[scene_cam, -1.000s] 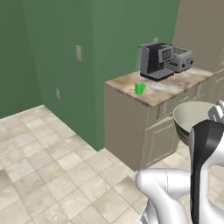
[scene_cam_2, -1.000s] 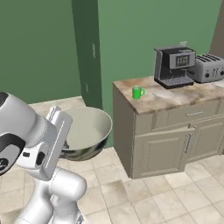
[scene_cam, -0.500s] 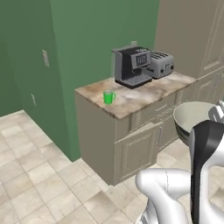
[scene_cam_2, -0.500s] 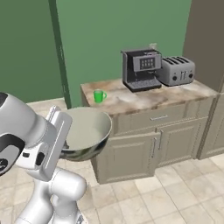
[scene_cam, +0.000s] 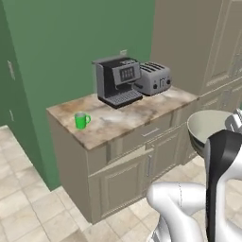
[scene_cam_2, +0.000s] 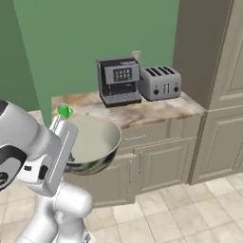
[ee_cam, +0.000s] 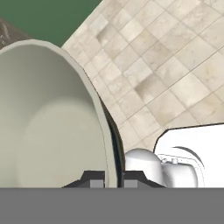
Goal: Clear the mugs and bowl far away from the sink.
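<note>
The bowl point(scene_cam_2: 92, 144) hangs in the air by the robot, its rim pinched in the closed claw point(ee_cam: 114, 180), well short of the counter point(scene_cam: 137, 116). The white arm is folded close, the hand seemingly level. A green mug point(scene_cam: 82, 120) stands near the counter's corner; a coffee machine point(scene_cam: 117, 81) and toaster point(scene_cam: 152, 78) sit behind, against a green wall point(scene_cam: 71, 33).

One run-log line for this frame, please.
gripper: shut on bowl rim | bowl: carried above floor | green mug: on counter
</note>
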